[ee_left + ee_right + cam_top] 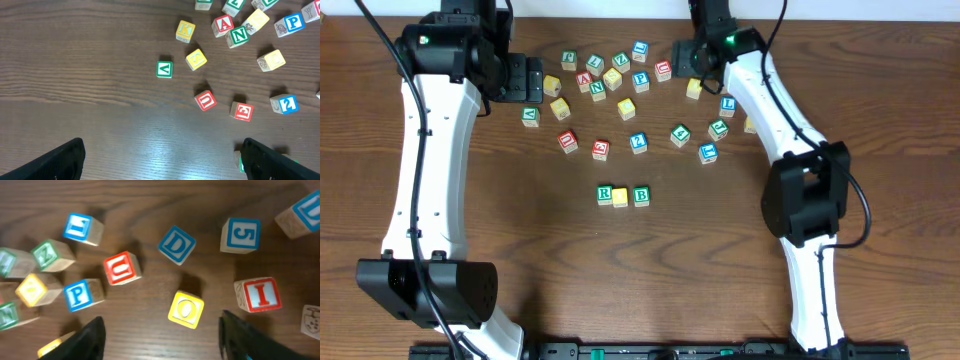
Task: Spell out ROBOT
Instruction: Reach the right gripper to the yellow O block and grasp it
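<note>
My right end effector point(161, 317), fingers apart, hangs near the far edge of the surface point(650, 280). The yellow O block point(186, 310) lies just ahead between them. My left end effector point(162, 142), likewise spread, is farther off.

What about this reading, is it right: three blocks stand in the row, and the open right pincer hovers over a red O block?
No: the O block under the open right pincer is yellow, not red; the right wrist view shows it.
</note>
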